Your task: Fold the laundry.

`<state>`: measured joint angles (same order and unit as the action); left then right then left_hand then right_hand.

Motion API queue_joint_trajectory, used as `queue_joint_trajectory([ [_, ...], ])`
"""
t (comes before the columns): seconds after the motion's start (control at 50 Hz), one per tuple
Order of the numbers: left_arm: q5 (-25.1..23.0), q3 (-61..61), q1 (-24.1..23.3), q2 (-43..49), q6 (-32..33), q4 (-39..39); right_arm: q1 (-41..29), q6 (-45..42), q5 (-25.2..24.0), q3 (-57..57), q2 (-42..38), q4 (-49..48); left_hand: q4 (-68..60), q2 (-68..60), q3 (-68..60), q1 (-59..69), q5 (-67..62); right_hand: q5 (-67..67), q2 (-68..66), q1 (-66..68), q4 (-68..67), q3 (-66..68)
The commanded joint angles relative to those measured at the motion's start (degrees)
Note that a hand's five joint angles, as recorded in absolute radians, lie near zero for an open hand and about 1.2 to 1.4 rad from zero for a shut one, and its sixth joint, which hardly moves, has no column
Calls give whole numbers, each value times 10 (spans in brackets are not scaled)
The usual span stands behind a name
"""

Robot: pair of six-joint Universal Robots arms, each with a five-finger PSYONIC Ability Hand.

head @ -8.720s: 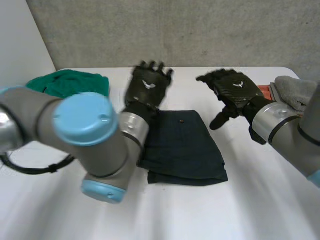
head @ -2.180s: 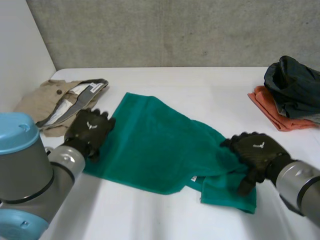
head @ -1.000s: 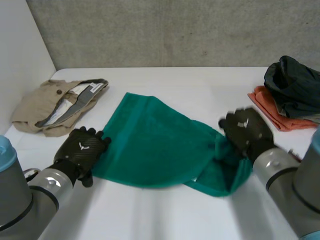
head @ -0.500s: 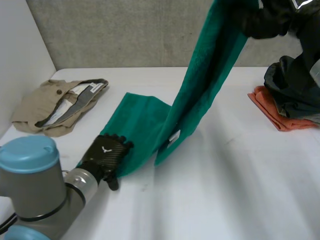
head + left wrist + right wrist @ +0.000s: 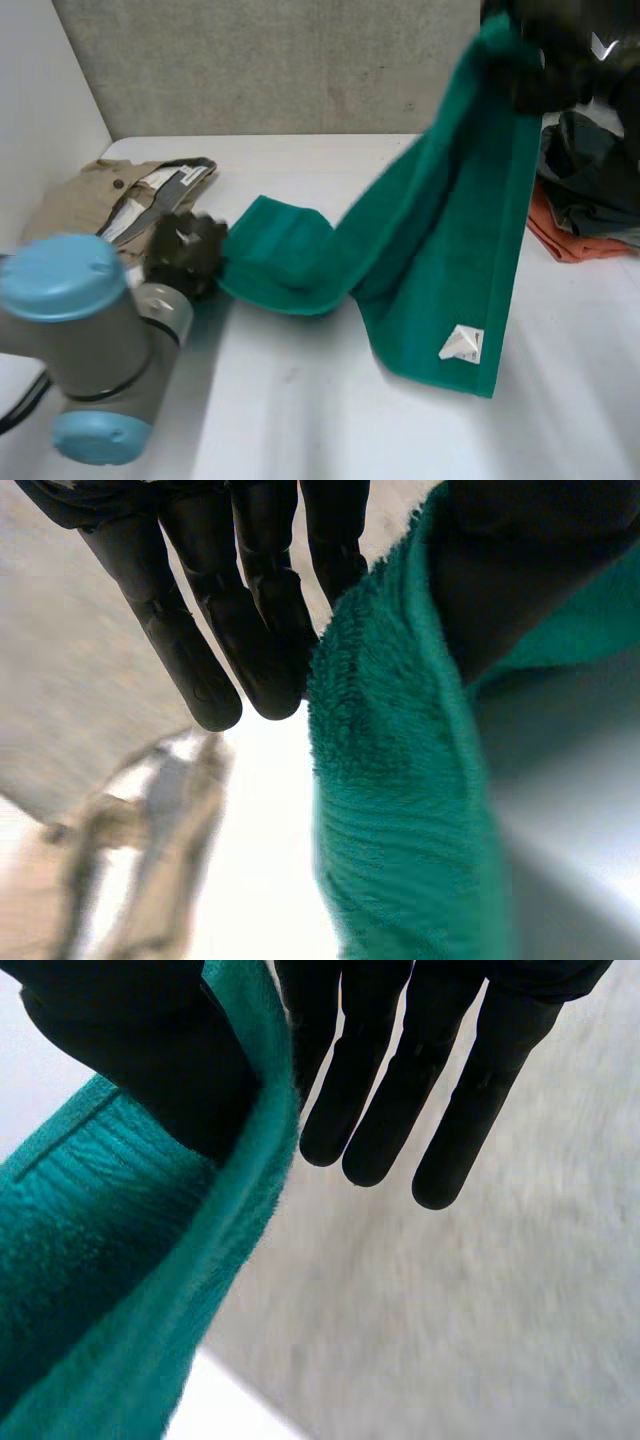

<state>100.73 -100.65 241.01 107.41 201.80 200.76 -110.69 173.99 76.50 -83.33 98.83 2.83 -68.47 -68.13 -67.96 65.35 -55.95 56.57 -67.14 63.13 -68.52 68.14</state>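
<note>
Right hand [image 5: 565, 60], upper right of frame, pinched one end of the green terry towel [image 5: 440, 250] between thumb and straight fingers, left hand [image 5: 185, 250], middle left, pinched the other end likewise, towel slung between them above white table [image 5: 330, 420], beige trousers [image 5: 95, 200] at far left.

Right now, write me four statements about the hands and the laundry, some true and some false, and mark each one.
1. The right hand holds one end of the green towel high above the table. True.
2. The left hand is empty. False: it pinches the towel's other end, low near the table.
3. Beige trousers lie on the table beside the left hand. True.
4. The dark garment rests on a blue cloth. False: it rests on an orange cloth.
</note>
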Motion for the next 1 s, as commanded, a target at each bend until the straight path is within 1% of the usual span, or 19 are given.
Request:
queue_joint_trajectory([
  [0.02,-16,-53,39,-197,44,-13,69,-210,-21,-4,-99,132,-115,-119,-120,147,-141,134,-129,169,-115,119],
  [0.08,-37,-58,48,-216,82,-44,69,-275,-11,-3,-137,168,-115,-119,-120,147,-141,134,-129,169,-115,119],
  [0.1,-53,-60,53,-215,106,-75,69,-314,0,0,-165,193,-115,-119,-120,147,-141,134,-129,169,-115,119],
  [0.16,-74,-57,60,-196,137,-120,65,-343,18,3,-200,211,-115,-119,-120,147,-141,134,-129,169,-115,119],
  [0.22,-84,-43,61,-127,169,-159,63,-349,49,13,-244,211,-115,-119,-120,147,-141,134,-129,169,-115,119],
  [0.32,-79,48,66,20,204,-162,52,-344,76,58,-314,171,-115,-119,-120,147,-141,134,-129,169,-115,119],
  [0.34,-73,101,66,63,211,-163,40,-341,82,82,-332,140,-115,-119,-120,147,-141,134,-129,169,-115,119],
  [0.4,-55,198,66,112,223,-163,31,-339,105,127,-348,77,-115,-119,-120,147,-141,134,-129,169,-115,119],
  [0.46,-35,347,68,155,252,-151,25,-340,149,191,-356,-35,-115,-119,-120,147,-141,134,-129,169,-115,119],
  [0.48,-35,386,69,163,261,-142,25,-339,162,213,-356,-107,-115,-119,-120,147,-141,134,-129,169,-115,119],
  [0.5,-36,455,68,170,272,-113,25,-338,165,222,-354,-145,-115,-119,-120,147,-141,134,-129,169,-115,119],
  [0.54,-35,510,69,173,279,-72,25,-338,163,230,-351,-227,-115,-119,-120,147,-141,134,-129,169,-115,119],
  [0.56,-36,544,71,170,279,-19,24,-337,156,228,-348,-311,-115,-119,-120,147,-141,134,-129,169,-115,119],
  [0.58,-36,554,73,169,278,10,24,-337,153,225,-344,-353,-115,-119,-120,147,-141,134,-129,169,-115,119],
  [0.64,-46,557,79,163,272,109,23,-337,146,213,-329,-452,-115,-119,-120,147,-141,134,-129,169,-115,119],
  [0.68,-49,550,79,154,269,133,21,-336,145,210,-326,-455,-115,-119,-120,147,-141,134,-129,169,-115,119],
  [0.78,-51,485,89,129,243,116,16,-335,145,195,-327,-414,-115,-119,-120,147,-141,134,-129,169,-115,119],
  [0.92,-55,319,104,95,181,96,18,-304,141,122,-328,-332,-115,-119,-120,147,-141,134,-129,169,-115,119],
  [1.0,-55,228,100,93,176,93,21,-277,119,64,-327,-298,-115,-119,-120,147,-141,134,-129,169,-115,119],
])
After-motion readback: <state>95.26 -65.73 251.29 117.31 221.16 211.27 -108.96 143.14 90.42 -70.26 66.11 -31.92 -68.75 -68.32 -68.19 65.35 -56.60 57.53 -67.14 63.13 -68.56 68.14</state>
